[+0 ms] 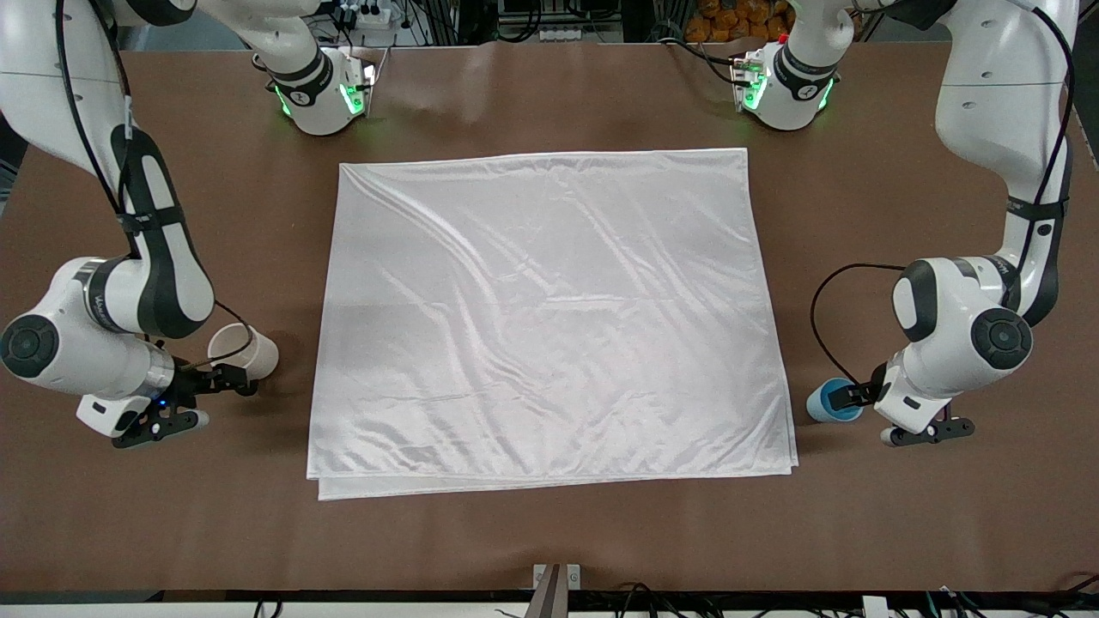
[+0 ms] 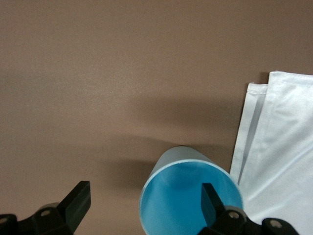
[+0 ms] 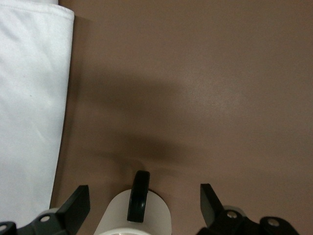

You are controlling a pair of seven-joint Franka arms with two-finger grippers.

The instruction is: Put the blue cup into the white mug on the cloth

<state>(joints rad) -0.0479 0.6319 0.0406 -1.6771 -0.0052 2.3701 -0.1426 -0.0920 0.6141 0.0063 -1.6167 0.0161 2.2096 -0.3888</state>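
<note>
The cloth (image 1: 549,318) fills the table's (image 1: 549,532) centre. At its 8 o'clock, my right gripper's (image 1: 209,397) spread fingers flank the white mug (image 1: 245,350). At 4 o'clock, my left gripper (image 1: 861,401) straddles the blue cup's (image 1: 831,401) wall, unpinched.

The cloth (image 1: 549,318) beside both grippers is shiny, satin-like white fabric, creased with soft wrinkles and folded in layers. The table (image 1: 549,532) under it is matt brown with a fine, even grain. The blue cup (image 2: 188,196) at the left gripper looks like smooth plastic, faintly glossy inside. The white mug (image 3: 134,218) at the right gripper is matt cream, with a glossy black handle (image 3: 138,201)
</note>
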